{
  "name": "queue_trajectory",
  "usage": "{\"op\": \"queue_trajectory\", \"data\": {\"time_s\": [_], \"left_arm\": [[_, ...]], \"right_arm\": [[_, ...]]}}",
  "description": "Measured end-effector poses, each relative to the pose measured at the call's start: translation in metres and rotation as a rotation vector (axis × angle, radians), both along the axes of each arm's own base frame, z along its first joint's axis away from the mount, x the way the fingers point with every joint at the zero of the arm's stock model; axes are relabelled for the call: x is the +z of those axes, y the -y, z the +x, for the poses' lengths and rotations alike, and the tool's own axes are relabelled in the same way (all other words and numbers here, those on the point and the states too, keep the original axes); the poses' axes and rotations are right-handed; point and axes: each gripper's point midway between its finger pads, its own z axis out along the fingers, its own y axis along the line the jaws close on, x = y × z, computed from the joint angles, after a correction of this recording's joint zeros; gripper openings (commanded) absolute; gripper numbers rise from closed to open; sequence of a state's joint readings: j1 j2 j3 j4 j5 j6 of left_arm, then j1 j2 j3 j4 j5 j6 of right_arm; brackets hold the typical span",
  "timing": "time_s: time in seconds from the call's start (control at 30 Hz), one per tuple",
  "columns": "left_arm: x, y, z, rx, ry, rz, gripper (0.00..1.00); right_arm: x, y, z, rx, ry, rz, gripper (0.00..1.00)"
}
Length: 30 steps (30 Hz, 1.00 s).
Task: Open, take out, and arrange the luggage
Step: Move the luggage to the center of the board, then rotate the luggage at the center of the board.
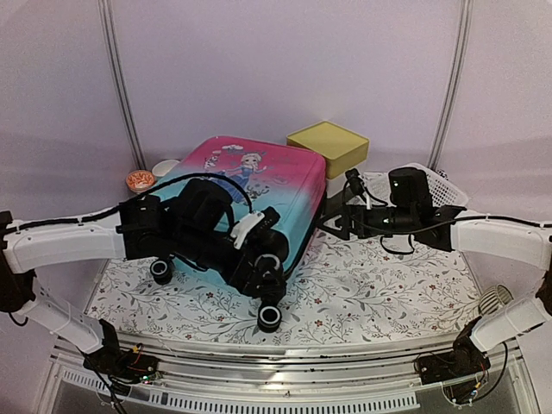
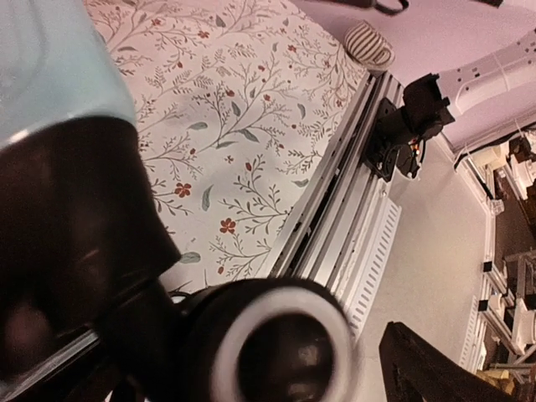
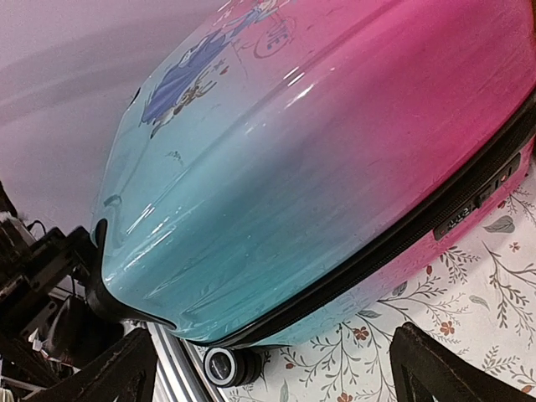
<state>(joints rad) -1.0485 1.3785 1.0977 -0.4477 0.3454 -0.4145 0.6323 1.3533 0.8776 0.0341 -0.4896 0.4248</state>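
The luggage (image 1: 276,185) lies flat on the floral cloth, pink end far, turquoise end near, zipper band closed. Its black wheels (image 1: 269,317) point toward the near edge. My left gripper (image 1: 266,280) hangs at the luggage's near corner. In the left wrist view one wheel (image 2: 280,347) fills the space between the fingers, and the right finger (image 2: 419,368) stands apart from it, so the gripper is open. My right gripper (image 1: 332,220) is open beside the luggage's right side. In the right wrist view its gripper (image 3: 276,377) faces the zipper band (image 3: 402,239), holding nothing.
A yellow-topped box (image 1: 328,145) stands behind the luggage, and a white mesh basket (image 1: 431,185) lies behind my right arm. A small orange bowl (image 1: 140,179) and a white dish (image 1: 165,166) sit at the back left. A striped object (image 1: 493,299) lies at the cloth's right edge, with a metal rail (image 1: 285,349) in front.
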Motion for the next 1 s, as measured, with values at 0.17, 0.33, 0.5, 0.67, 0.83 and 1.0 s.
{"op": "queue_trajectory", "data": {"time_s": [0.17,0.33,0.5,0.67,0.83,1.0], "left_arm": [[0.046,-0.024,0.01,0.086,0.127,-0.037,0.98],[0.115,-0.071,0.013,0.207,0.263,-0.139,0.98],[0.133,-0.15,0.057,0.511,0.347,-0.1,0.98],[0.118,-0.241,0.101,0.869,0.38,0.025,0.98],[0.086,-0.279,0.122,1.0,0.341,0.14,0.98],[0.041,-0.282,0.136,0.993,0.256,0.253,0.98]], "right_arm": [[-0.003,-0.006,-0.003,-0.008,-0.004,-0.008,0.99],[-0.007,-0.006,0.002,-0.044,-0.004,-0.021,0.99],[-0.003,-0.002,0.01,-0.102,0.022,-0.028,0.99],[0.013,0.002,0.017,-0.157,0.062,0.002,0.99],[0.024,-0.004,0.025,-0.162,0.073,0.028,0.99],[0.023,-0.013,0.032,-0.158,0.054,0.047,0.99]]}}
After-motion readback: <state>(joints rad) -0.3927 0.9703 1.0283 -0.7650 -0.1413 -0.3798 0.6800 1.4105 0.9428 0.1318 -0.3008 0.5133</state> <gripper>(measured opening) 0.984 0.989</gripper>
